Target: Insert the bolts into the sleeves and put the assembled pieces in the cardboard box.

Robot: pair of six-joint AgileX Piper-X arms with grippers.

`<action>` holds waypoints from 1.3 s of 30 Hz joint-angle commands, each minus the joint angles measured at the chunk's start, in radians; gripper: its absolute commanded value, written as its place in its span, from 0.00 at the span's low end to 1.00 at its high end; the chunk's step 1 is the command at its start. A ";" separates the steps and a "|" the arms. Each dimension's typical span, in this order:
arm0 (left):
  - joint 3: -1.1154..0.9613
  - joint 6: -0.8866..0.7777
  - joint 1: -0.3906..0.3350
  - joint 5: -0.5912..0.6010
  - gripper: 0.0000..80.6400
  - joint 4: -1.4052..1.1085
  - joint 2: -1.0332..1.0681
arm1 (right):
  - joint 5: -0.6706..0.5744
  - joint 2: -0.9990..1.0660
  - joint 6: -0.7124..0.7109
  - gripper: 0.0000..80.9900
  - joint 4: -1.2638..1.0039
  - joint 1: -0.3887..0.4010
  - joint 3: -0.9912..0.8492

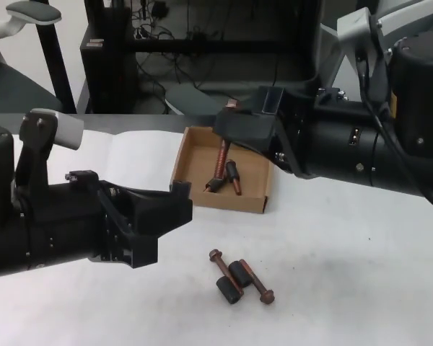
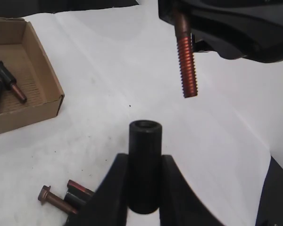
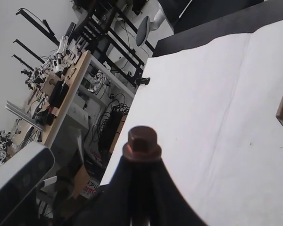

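While the left pincer (image 2: 144, 162) is clamped on an upright black cylindrical sleeve (image 2: 144, 141), the right pincer (image 3: 141, 165) grips a copper threaded bolt (image 2: 186, 66) under its head. In the high view the bolt hangs thread-down at one o'clock from the left pincer, clear of the sleeve.

The right gripper (image 1: 229, 128) pinches a copper bolt (image 1: 221, 160), thread hanging straight below its jaws; the left gripper (image 1: 179, 207) points toward it; beyond the left jaws a cardboard box (image 1: 234, 201) holds sleeved bolts (image 1: 232, 175); a loose pair (image 1: 239, 274) lies on the cloth (image 1: 346, 259) beside the left jaws.
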 commanded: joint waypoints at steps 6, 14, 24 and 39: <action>-0.002 -0.002 -0.035 0.020 0.02 -0.020 -0.010 | -0.016 -0.003 -0.005 0.01 -0.028 0.002 -0.001; -0.002 -0.020 -0.062 0.020 0.02 -0.043 -0.010 | -0.031 -0.003 -0.005 0.01 -0.028 0.002 -0.001; -0.004 -0.064 -0.062 0.020 0.02 -0.104 -0.010 | -0.048 -0.003 -0.005 0.01 -0.028 0.002 -0.001; -0.004 -0.059 -0.064 0.020 0.02 -0.058 0.010 | -0.057 0.001 -0.037 0.01 -0.047 0.000 -0.006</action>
